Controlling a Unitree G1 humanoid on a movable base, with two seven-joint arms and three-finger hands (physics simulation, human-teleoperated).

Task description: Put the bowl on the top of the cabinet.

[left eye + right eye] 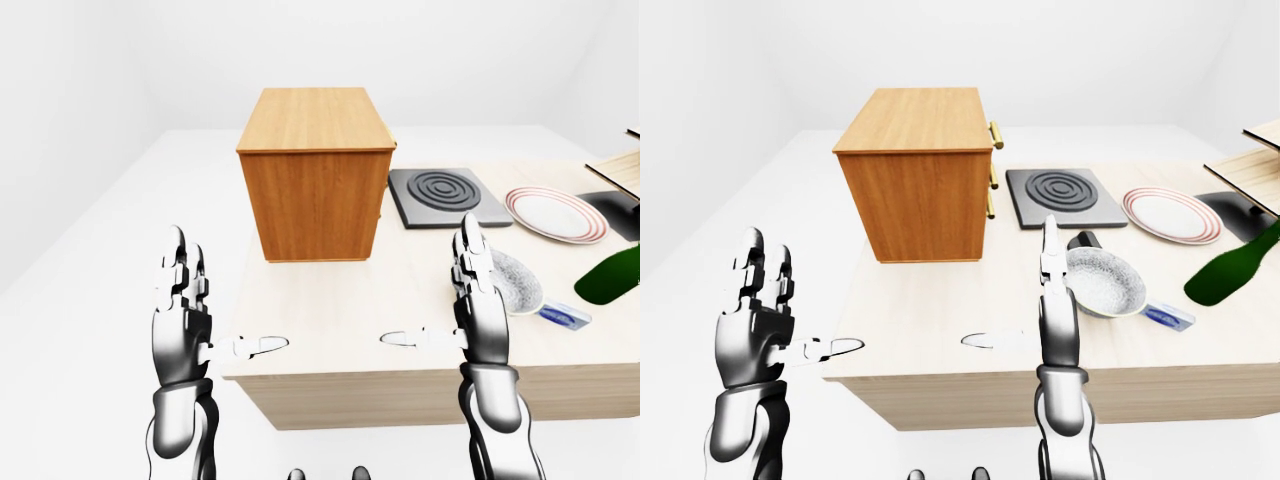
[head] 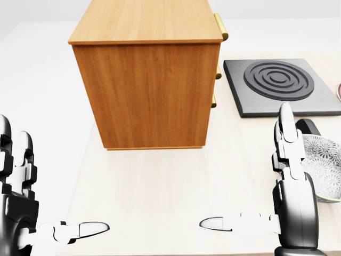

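both hands open, bowl on the worktop beside the right hand

the bowl (image 1: 1106,282), white with a grey floral pattern inside, sits on the pale worktop (image 1: 940,310) near its near edge, just right of the raised right hand (image 1: 1055,300). in the head view the hand's upright fingers (image 2: 286,138) overlap the bowl's left rim, so i cannot tell whether they touch it. the right hand is released, fingers straight up and thumb stretched out to the left; it grips nothing.

the left hand (image 1: 182,315) is also released and empty, held up off the left end of the worktop, thumb pointing right.

the wooden cabinet (image 2: 146,74) stands upright on the far left part of the worktop, brass handles (image 1: 992,160) on its right side, its top bare. to its right lies a dark hob plate (image 1: 1050,193) with concentric rings, then a white plate (image 1: 1170,214) with a red rim. a green bottle (image 1: 1232,264), tilted, shows at the right edge, and a small blue-and-white packet (image 1: 1167,317) lies near the bowl's right side.
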